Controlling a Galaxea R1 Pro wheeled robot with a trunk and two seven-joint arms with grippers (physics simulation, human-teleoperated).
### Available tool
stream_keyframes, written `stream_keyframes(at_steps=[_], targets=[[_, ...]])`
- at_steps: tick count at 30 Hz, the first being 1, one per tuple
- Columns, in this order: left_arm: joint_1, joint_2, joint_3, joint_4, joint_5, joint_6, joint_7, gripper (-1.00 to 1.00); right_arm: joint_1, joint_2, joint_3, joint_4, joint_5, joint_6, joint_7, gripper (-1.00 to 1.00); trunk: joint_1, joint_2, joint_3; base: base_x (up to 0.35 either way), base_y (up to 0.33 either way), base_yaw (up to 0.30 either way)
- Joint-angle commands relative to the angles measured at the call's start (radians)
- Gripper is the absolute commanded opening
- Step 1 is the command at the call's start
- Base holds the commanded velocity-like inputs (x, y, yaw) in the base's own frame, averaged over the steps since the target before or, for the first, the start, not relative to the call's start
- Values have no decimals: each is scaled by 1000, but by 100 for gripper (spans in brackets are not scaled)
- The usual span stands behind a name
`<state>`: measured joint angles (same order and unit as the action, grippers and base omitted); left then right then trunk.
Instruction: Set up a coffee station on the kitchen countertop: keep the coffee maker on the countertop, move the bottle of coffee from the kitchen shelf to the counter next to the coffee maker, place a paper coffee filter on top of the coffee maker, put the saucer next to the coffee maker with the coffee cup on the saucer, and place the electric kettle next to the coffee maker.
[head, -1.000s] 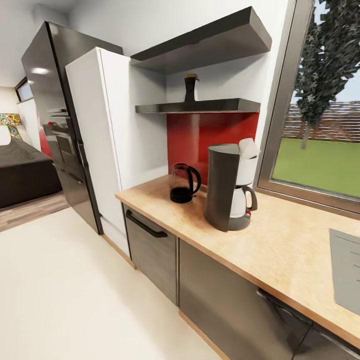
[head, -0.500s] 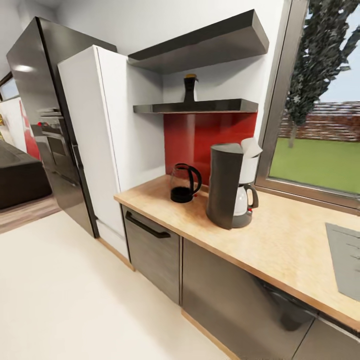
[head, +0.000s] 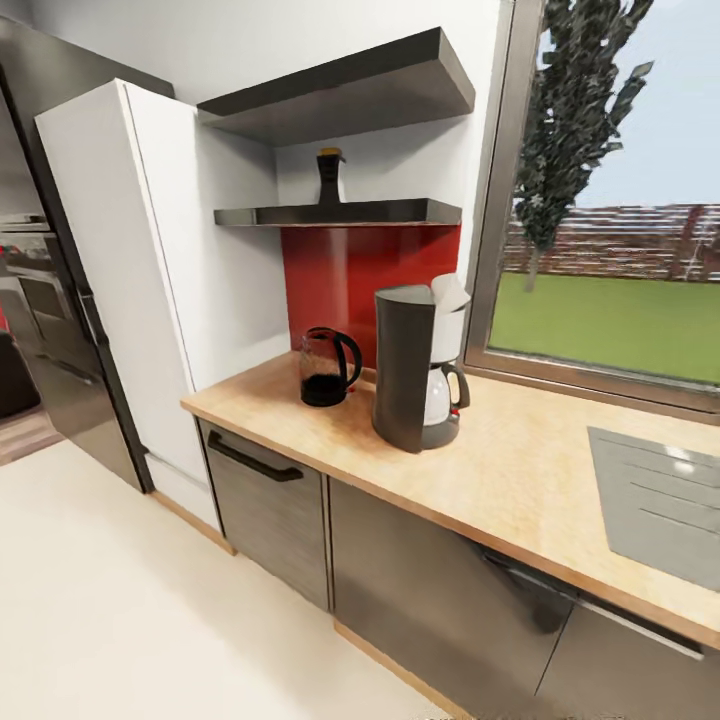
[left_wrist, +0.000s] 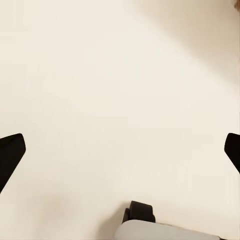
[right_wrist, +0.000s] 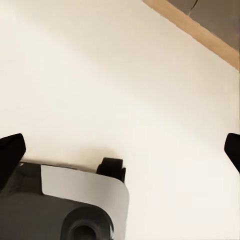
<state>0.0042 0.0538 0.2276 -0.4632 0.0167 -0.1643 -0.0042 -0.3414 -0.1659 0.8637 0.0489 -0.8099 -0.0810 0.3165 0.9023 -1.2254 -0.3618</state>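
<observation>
The coffee maker (head: 412, 368) stands on the kitchen countertop (head: 520, 480) with a white paper coffee filter (head: 449, 292) on its top. Just left of it sits the electric kettle (head: 327, 367). On the kitchen shelf (head: 340, 213) above them stands the dark bottle of coffee (head: 329, 178). The saucer and coffee cup are out of view. In the wrist views, my left gripper (left_wrist: 120, 155) and right gripper (right_wrist: 120, 150) hang open over the pale floor, each with nothing between its fingers.
A thicker dark shelf (head: 340, 95) hangs above the thin one. A white tall cabinet (head: 150, 290) and a dark fridge (head: 55, 300) stand at the left. The steel sink (head: 660, 495) is set in the counter at the right, below the window (head: 620, 230). The robot's base (right_wrist: 70, 205) shows over the floor.
The whole head view has shifted left as the camera turned right along the counter. The kettle, coffee maker, filter and bottle keep their places relative to each other.
</observation>
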Motion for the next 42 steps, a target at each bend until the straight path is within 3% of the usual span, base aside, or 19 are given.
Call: stream_keyframes(at_steps=[1,5,10,23,42], targets=[[0,0,1,-1,2,-1,0,100,-1,2,9,4,-31,-5,-14,100,0,-1,-1,0,0,-276],[0,0,1,-1,2,-1,0,100,-1,4,10,3,-64,-5,-50,100,0,-1,-1,16,38,-250],[0,0,1,-1,2,-1,0,100,-1,-2,9,3,-69,-5,-51,100,0,-1,-1,116,217,-70],[0,0,1,-1,2,-1,0,100,-1,1,13,3,-67,-5,-51,100,0,-1,-1,147,250,-19],[0,0,1,-2,2,-1,0,100,-1,0,12,3,-68,-4,-51,100,0,-1,-1,11,23,-242]])
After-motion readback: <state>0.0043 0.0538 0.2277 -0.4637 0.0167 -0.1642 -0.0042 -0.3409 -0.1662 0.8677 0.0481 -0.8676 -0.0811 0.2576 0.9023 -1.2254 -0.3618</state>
